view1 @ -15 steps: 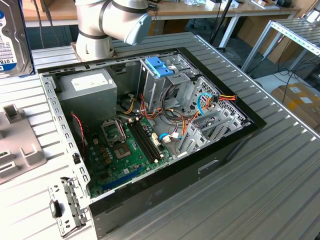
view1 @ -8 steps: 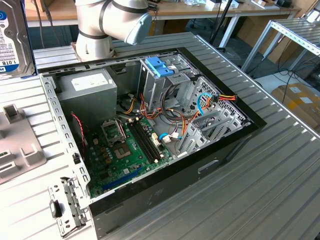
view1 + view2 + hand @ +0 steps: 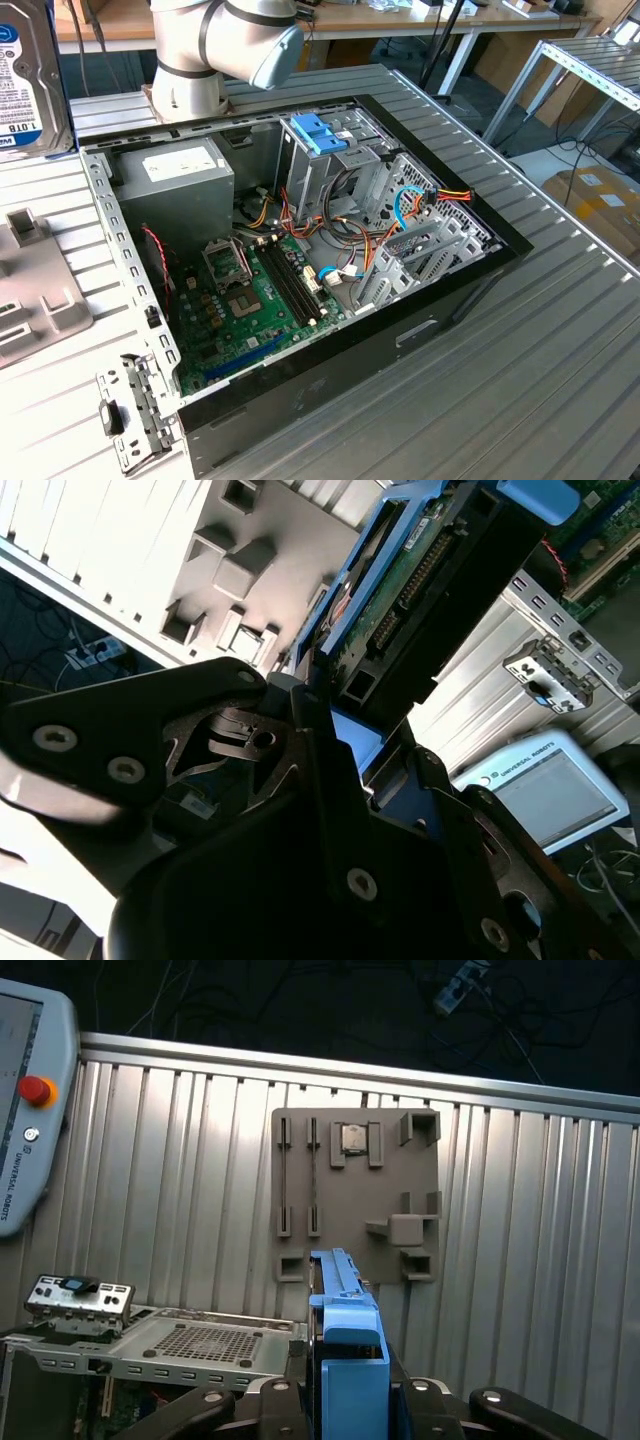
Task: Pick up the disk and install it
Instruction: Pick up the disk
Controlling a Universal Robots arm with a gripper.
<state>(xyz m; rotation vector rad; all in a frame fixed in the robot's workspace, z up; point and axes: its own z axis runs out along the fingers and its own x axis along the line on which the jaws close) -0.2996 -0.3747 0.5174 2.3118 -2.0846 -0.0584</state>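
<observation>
The tool (image 3: 348,1410) is clamped on the blue-railed hard drive (image 3: 345,1350), held on edge off the worktop (image 3: 180,1160), near the grey fixture plate (image 3: 355,1195) beside the open computer case (image 3: 400,350).

Blue-railed disk (image 3: 345,1345), grey ribbed table (image 3: 520,380), green motherboard (image 3: 250,305)

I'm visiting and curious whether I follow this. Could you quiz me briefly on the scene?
1. True or false: the flat grey metal disk with blue plastic rails sits inside the open black computer case.
2. What does the end effector grip? A) the disk B) a screwdriver C) nothing
3. Fill in: the grey slotted plastic tray lies on the ribbed metal table, ____ the case.
Key: 1 false; 2 A; 3 outside.
</observation>
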